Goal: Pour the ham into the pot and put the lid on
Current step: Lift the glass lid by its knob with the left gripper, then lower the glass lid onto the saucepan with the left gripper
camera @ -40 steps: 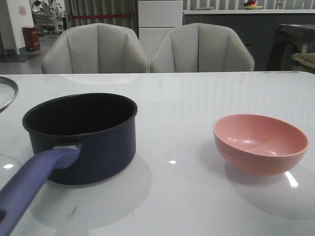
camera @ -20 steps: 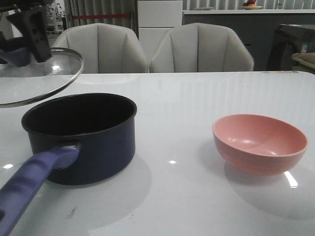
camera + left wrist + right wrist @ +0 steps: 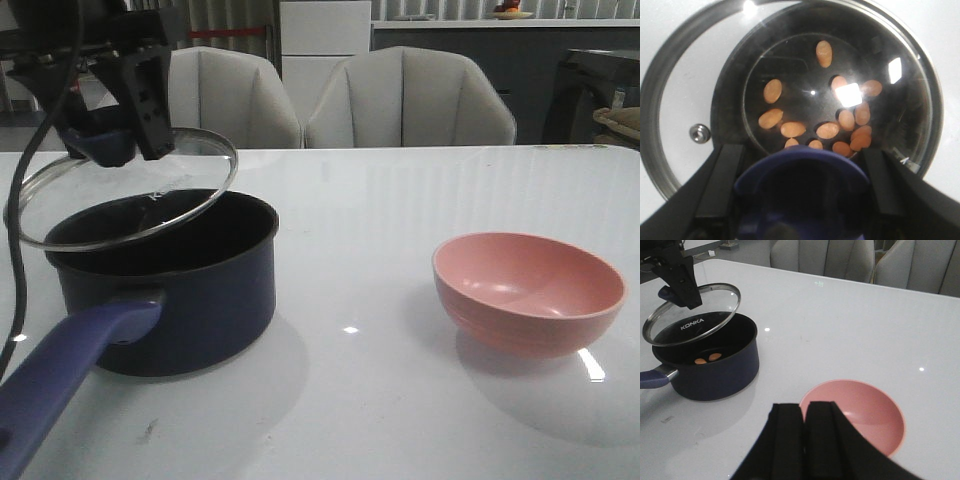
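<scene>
your left gripper (image 3: 118, 128) is clamped on the lid (image 3: 130, 190) by its knob, holding it tilted just above the pot (image 3: 170, 285) (ham (image 3: 792, 129) lies inside). your right gripper (image 3: 805, 427) hangs with fingers pressed together, empty, short of the pink bowl (image 3: 860, 415).

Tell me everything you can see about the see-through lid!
The lid is round clear glass with a metal rim, white KONKA lettering and a purple-blue knob on top. The left gripper holds it by that knob, black fingers on both sides. It hangs tilted in the air just above the pot, not yet seated on it, a little off to one side. Through the glass, orange-pink ham pieces show in the pot's black bottom.
</scene>
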Motion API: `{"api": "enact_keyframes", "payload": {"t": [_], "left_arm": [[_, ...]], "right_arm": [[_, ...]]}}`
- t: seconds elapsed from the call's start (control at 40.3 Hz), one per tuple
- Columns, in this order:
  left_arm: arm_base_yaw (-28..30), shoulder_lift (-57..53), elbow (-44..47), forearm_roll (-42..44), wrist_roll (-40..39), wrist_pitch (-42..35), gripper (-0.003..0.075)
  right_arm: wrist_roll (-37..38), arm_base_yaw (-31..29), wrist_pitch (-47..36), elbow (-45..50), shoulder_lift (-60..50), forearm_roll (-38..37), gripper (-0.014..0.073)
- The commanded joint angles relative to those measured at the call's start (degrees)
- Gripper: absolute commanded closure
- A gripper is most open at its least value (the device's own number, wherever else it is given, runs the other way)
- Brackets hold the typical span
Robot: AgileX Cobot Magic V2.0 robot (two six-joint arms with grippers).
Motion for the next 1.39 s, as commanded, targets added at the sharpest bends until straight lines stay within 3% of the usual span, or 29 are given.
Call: {"api": "enact_keyframes", "payload": {"t": [0.0,0.298,1.365], "left_arm": [[-1.2,-1.2,-4.1,-1.2,-0.1,2.0,0.0599],[-4.0,1.9,-6.9,-1.2,-0.1,2.4,0.0599],[-4.0,-0.1,-3.1,0.0,-0.1,2.5,0.0593]], "right_arm": [[-0.5,0.0,-4.3,-1.5,0.2,0.1,0.0462],[-0.5,0.0,-4.3,-1.5,0.2,0.1,0.0462],[-0.5,0.0,-4.3,-1.5,0.2,0.1,0.0462]]}}
